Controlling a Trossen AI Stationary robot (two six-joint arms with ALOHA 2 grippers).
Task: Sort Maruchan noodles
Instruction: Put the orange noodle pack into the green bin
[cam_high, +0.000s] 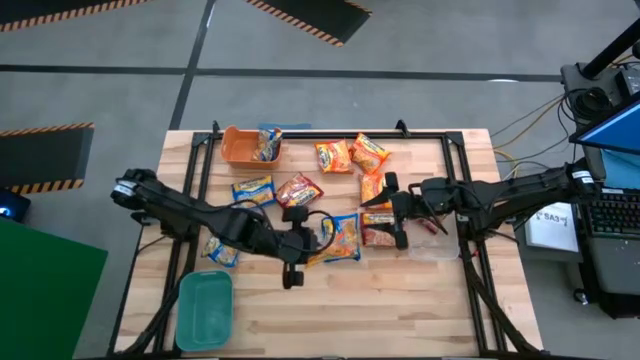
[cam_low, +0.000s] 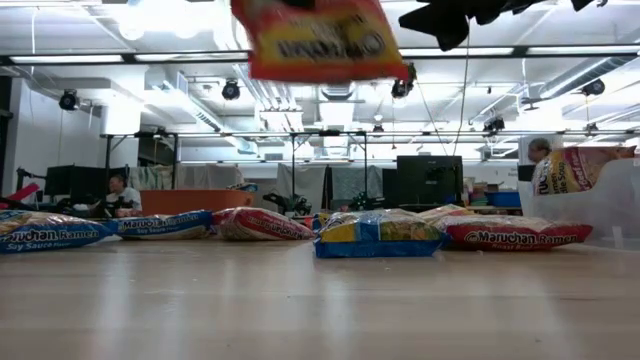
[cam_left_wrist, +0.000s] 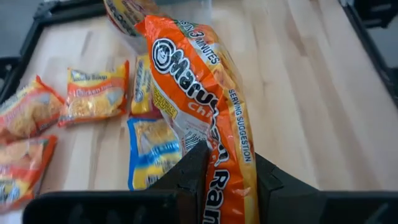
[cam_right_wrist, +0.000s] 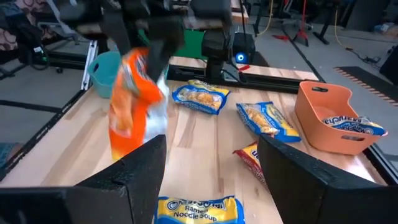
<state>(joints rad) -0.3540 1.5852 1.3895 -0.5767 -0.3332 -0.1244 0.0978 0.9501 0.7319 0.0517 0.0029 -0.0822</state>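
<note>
Several Maruchan packets lie flat on the wooden table (cam_high: 400, 310): blue-and-yellow ones (cam_high: 252, 188) (cam_right_wrist: 200, 96), orange ones (cam_high: 333, 155) and red ones (cam_high: 378, 232) (cam_low: 512, 234). My left gripper (cam_high: 300, 240) (cam_left_wrist: 230, 168) is near the table's middle and is shut on an orange packet (cam_left_wrist: 199, 81) (cam_right_wrist: 127, 106), which also shows high up in the low view (cam_low: 315, 40). My right gripper (cam_high: 397, 212) (cam_right_wrist: 211, 168) is open and hovers right of centre, above the red packet, touching nothing. My left gripper pinches the orange packet by one end (cam_left_wrist: 227, 180) between its two fingers (cam_left_wrist: 199, 168), coming from above and pointing down. The packet hangs below the fingers, lifted clear of the table, with its lower end (cam_right_wrist: 124, 146) free.
An orange bin (cam_high: 240, 150) (cam_right_wrist: 329, 115) stands at the far left of the table with a packet in it (cam_high: 267, 145). A teal bin (cam_high: 205, 308) (cam_right_wrist: 106, 68) sits at the near left. Bare wood lies along the near edge and near right.
</note>
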